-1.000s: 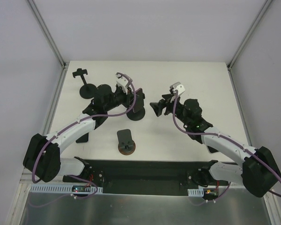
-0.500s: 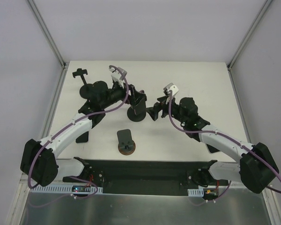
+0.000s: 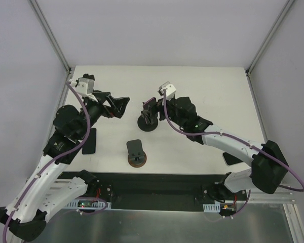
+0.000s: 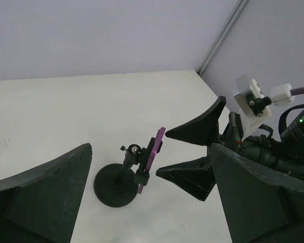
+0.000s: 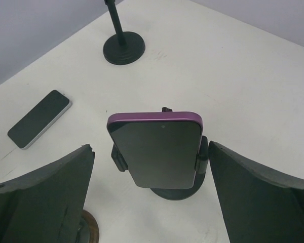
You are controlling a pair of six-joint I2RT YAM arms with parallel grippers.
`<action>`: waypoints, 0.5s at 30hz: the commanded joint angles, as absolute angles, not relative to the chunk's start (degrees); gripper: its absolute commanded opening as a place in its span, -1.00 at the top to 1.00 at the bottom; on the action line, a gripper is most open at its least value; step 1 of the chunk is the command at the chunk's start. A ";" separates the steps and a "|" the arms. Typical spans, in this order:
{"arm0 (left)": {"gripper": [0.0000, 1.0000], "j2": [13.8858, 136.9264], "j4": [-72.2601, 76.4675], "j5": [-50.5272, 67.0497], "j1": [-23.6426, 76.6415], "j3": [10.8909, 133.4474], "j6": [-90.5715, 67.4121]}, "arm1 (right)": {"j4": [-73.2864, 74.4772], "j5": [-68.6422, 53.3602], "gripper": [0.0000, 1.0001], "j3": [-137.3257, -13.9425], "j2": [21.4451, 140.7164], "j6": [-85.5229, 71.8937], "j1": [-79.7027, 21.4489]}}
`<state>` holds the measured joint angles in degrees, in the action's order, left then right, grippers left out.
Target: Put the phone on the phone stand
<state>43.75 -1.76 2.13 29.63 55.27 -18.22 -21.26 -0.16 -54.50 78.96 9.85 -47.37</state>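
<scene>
Right wrist view: the right pincer (image 5: 151, 152) is held spread, its jaws flanking but not touching the phone (image 5: 158, 134). The phone is seated upright in the clamp of the phone stand (image 5: 175, 193) on the surface (image 5: 243, 76). The right pincer is still moving in on the phone, about to close on it. A purple rim and dark glass are shown. The left pincer (image 3: 120, 106) is likewise spread, well apart.

A spare phone (image 5: 39, 119) lies flat, dark screen up, on the white surface (image 5: 253, 76) at the left of my right wrist view. Well apart from it, at the top of that view, I see a second black stand (image 5: 123, 48) with a round base and an upright post. From above, a low holder on a brown round base (image 3: 137, 154) sits at lower centre. A black strip (image 3: 157, 185) runs along the surface's near edge.
</scene>
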 commanded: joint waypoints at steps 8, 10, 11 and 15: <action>-0.98 44.12 -4.22 -3.95 29.62 57.48 -10.64 | -20.82 4.48 -0.93 -60.03 84.55 12.04 -48.95; -0.98 44.99 -3.87 -4.48 29.71 57.74 -9.85 | -21.35 5.44 -0.93 -60.64 85.60 12.22 -49.66; -0.98 45.17 -3.69 -4.83 29.62 57.66 -8.89 | -21.27 5.80 -0.93 -60.99 85.95 12.30 -49.83; -0.98 45.88 -1.85 -5.01 29.62 56.61 -7.21 | -21.88 8.25 -0.97 -61.87 86.92 12.57 -50.97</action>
<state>46.11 -4.38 -3.62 29.63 56.34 -10.63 -19.25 5.50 -58.85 86.30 11.62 -49.67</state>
